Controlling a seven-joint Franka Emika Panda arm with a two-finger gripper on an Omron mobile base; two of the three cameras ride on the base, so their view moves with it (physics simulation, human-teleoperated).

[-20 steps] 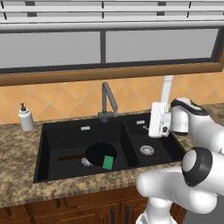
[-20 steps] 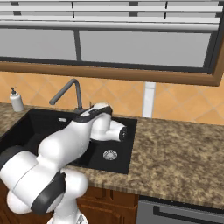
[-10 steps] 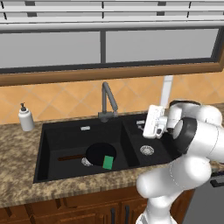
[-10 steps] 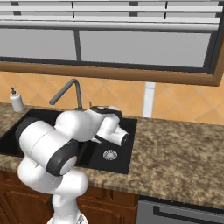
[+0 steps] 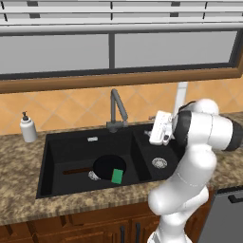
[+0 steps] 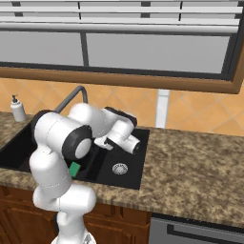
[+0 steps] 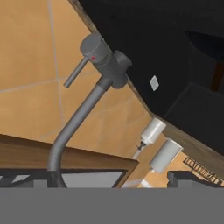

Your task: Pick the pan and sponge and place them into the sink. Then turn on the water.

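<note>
Pan and sponge sit in the sink; I'm lining up on the faucet.

Left base view: the pan (image 5: pixel 108 166) lies in the larger basin of the sink (image 5: pixel 57 144), near its front edge, with the sponge (image 5: pixel 117 176) on it. The gripper (image 5: pixel 153 136) hangs over the smaller basin, nearer the faucet (image 5: pixel 117 109) than a second ago, since the arm has folded inward. Right base view: the elbow now hides most of the sink; the jaws stand wide and empty, and a sliver of green shows below the arm. Hand view: the faucet's grey lever (image 7: pixel 77 72) sticks out sideways from the cap. It's rigid, smooth metal, likely slippery, so I'd push near its tip rather than pinch.
</note>
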